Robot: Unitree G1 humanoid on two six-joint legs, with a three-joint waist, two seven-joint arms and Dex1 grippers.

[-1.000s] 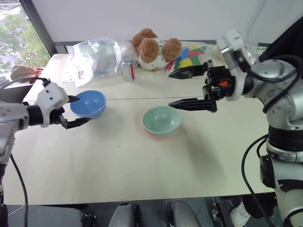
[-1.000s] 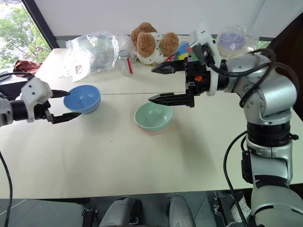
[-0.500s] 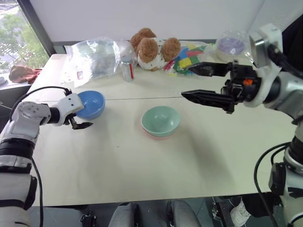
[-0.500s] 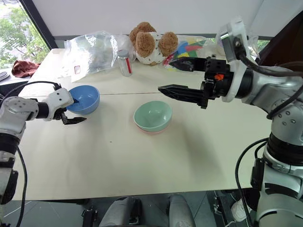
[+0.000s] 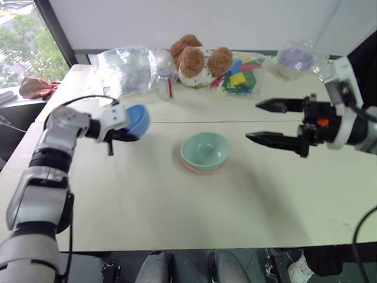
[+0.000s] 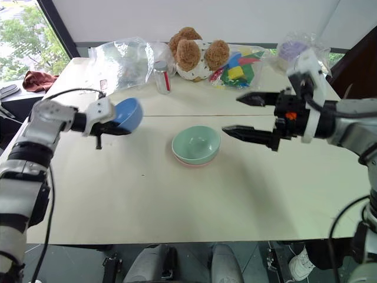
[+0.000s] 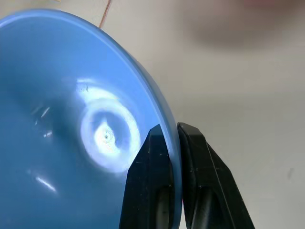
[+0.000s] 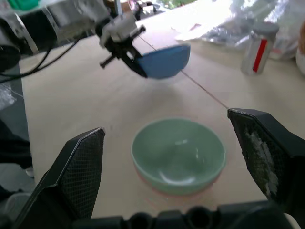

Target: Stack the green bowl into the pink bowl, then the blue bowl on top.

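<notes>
Left pincer [image 6: 101,125]: clamped on the rim of the blue bowl [image 6: 128,114], one finger inside the wall, one outside (left wrist view confirms). Bowl is off the table [image 6: 177,200], tilted with its opening turned toward the arm, above the tabletop to the left of the stack.

Centre: green bowl [image 6: 196,143] sits nested in the pink bowl [image 6: 189,163]; only a thin pink edge shows beneath it. First step looks complete; blue bowl not yet on top.

Right pincer [image 6: 247,117]: fingers spread wide, holding nothing, hovering just right of the stack and apart from it.

Risks, as judged:
- Grip is a thin rim pinch on smooth plastic; the bowl could pivot or slip out during the carry.
- Bowl is tilted; released without levelling, it may land on edge and roll off rather than nest.
- A low approach could clip the green rim and shove the whole stack.
- Right pincer stands close to the stack and may obstruct the placement.
</notes>
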